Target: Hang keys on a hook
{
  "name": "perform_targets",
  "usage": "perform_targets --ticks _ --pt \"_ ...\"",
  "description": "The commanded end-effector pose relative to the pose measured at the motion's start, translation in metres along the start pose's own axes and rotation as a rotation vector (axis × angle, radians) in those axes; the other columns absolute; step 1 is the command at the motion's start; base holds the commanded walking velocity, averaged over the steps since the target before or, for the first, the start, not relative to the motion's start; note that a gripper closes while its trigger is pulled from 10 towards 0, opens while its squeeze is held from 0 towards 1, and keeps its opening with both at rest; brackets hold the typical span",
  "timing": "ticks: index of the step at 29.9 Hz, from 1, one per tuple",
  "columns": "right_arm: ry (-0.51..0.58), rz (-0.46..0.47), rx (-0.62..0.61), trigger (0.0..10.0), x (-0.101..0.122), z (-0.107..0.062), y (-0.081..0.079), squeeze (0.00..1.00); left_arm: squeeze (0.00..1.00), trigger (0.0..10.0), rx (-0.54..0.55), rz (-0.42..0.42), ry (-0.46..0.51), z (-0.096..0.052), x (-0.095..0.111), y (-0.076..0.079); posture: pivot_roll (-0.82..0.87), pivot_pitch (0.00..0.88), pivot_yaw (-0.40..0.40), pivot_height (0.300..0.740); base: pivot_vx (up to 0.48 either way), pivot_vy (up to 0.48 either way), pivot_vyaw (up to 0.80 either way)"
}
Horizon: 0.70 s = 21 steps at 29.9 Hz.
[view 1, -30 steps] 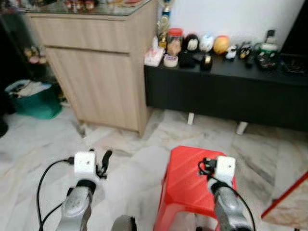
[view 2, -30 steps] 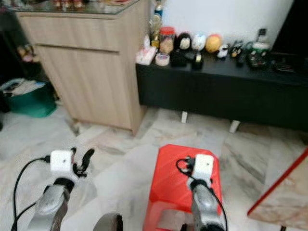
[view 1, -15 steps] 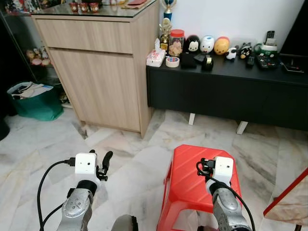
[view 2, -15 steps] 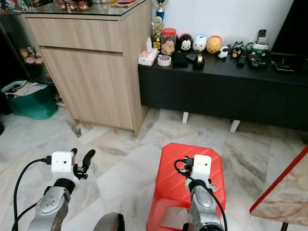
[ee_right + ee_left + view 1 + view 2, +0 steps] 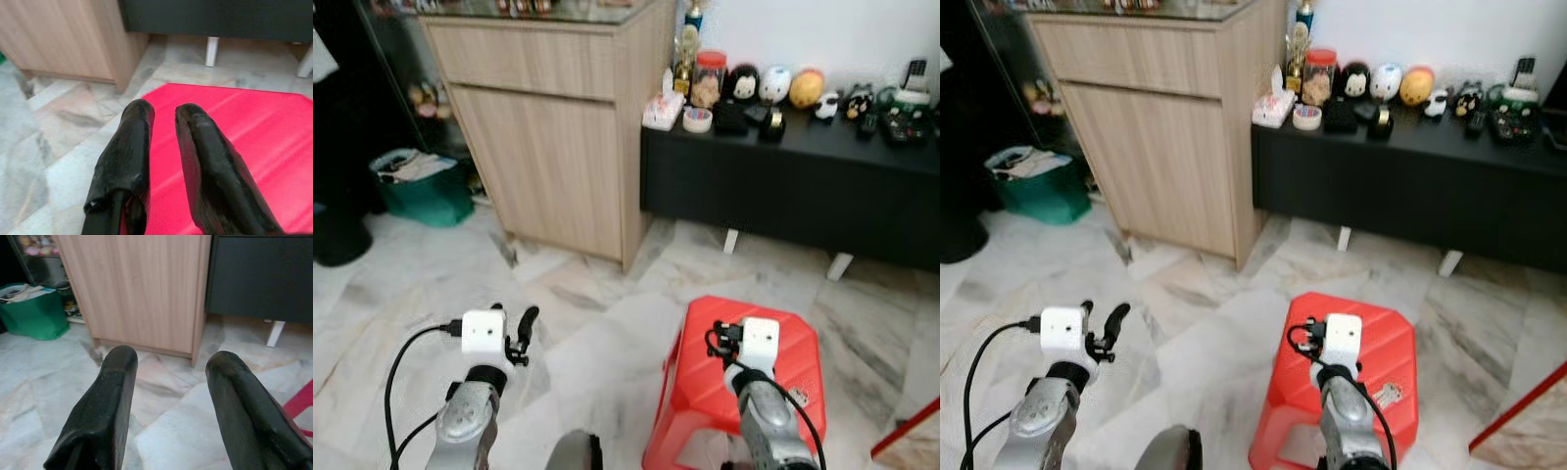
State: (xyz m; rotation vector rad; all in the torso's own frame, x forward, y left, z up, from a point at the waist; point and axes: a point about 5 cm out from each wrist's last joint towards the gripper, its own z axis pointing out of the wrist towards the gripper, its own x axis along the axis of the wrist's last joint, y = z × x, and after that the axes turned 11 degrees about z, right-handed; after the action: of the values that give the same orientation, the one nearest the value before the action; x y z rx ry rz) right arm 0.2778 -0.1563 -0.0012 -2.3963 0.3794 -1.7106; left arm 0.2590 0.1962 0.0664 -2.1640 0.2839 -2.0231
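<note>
Small items (image 5: 773, 93) on the black cabinet (image 5: 803, 186) blur a little but can still be told apart.

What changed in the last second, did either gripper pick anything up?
The camera swung left and both grippers moved with it, so the wooden cabinet and black console shifted right in view. The left gripper stays open and empty, the right gripper empty above the red stool.

You get even, soft indoor light, both head views slightly smeared by blur, the marble floor (image 5: 607, 313) pale and bright, deep shade at far left, black fingers (image 5: 105, 401) close up and softly out of focus.
</note>
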Motion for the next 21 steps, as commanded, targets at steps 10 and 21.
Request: perform_targets --ticks 10,21 --pt "-0.007 0.005 -0.036 10.0 -0.0018 -0.0013 0.0055 0.0 0.0 10.0 -0.011 0.009 0.026 0.0024 0.0054 0.0008 0.07 0.003 0.003 0.63 0.0 0.0 0.0" --pt "-0.007 -0.001 -0.032 10.0 -0.0019 -0.0012 0.0043 0.0 0.0 10.0 -0.007 0.009 0.027 0.0021 0.0059 0.0 0.07 0.01 0.003 0.63 0.0 0.0 0.0"
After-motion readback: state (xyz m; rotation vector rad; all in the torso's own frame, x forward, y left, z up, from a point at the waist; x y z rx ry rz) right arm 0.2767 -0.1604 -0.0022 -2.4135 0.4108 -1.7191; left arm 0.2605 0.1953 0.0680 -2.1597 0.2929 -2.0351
